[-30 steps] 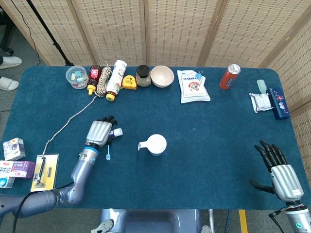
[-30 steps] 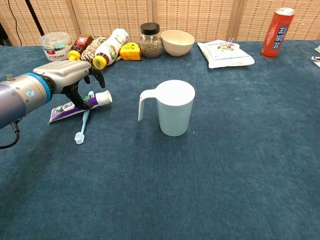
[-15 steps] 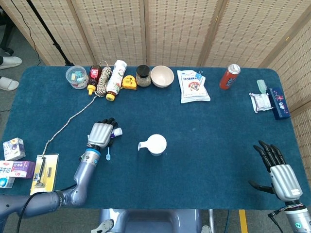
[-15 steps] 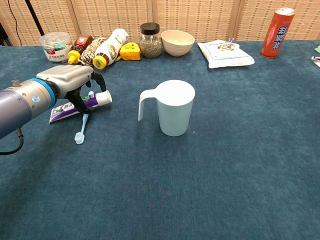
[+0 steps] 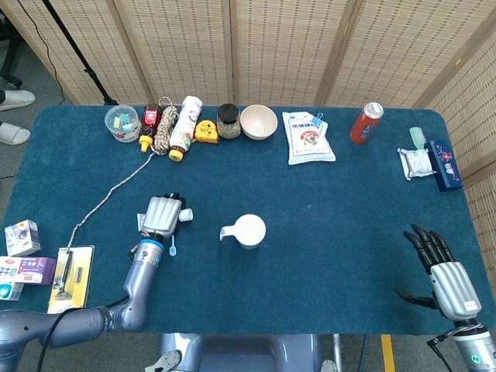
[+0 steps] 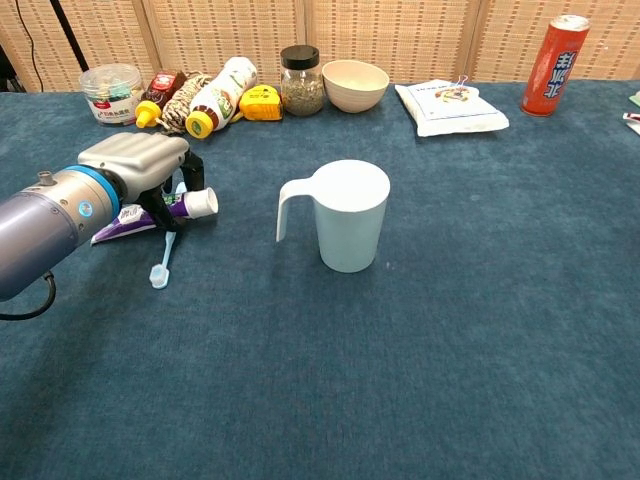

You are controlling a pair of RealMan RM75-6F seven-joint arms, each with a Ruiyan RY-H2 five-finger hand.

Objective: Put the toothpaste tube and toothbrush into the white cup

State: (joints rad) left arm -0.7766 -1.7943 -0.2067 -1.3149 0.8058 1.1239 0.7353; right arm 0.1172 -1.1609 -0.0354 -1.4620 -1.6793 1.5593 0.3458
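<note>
- Nearest the front edge of the worktop (image 6: 420, 400), at its right corner, our right robot hand (image 5: 448, 273) hovers with fingers spread and nothing in it — parked well apart from the task's things, we judge, so the left can work alone.
- Toward the left side, our left robot hand (image 6: 145, 165) lies over the toothpaste tube (image 6: 165, 208), fingers curled down around its body; the white cap end pokes out toward the white cup (image 6: 350, 215). We read this as the grasp closing on the tube, taken near the cap so it can be tipped into the cup; whether it is lifted off the cloth we cannot tell.
- The toothbrush (image 6: 165, 258) lies flat just beside the tube, partly under the hand, its head toward the front edge — untouched, probably left for the second pick.
- The white cup stands upright near the worktop's middle, handle toward the left hand, mouth open and empty.
- Along the back edge sit a bowl (image 6: 355, 84), a jar (image 6: 301, 80) and a red can (image 6: 555, 52), clear of the path.
</note>
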